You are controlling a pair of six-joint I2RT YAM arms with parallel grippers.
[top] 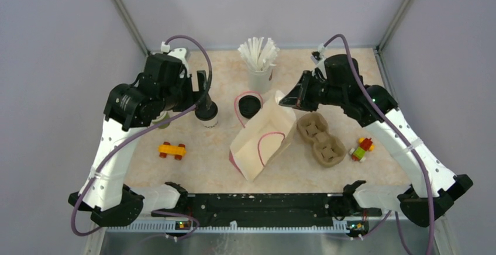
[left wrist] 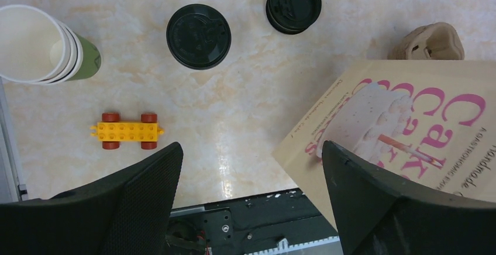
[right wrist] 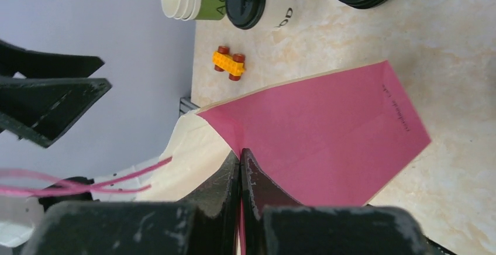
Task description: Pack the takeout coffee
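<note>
The takeout coffee [top: 206, 112] stands left of the bag [top: 264, 141].

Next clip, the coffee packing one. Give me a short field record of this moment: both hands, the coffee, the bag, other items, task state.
left hand: open, hovering over the table, holding nothing
right hand: shut on the top edge of the paper bag
takeout coffee: upright on the table, lid on, outside the bag, not gripped
paper bag: tilted, held at its top edge
other items: black lids, stacked paper cups, cup carrier, cup of straws, yellow toy
task state: coffee not yet in the bag
</note>
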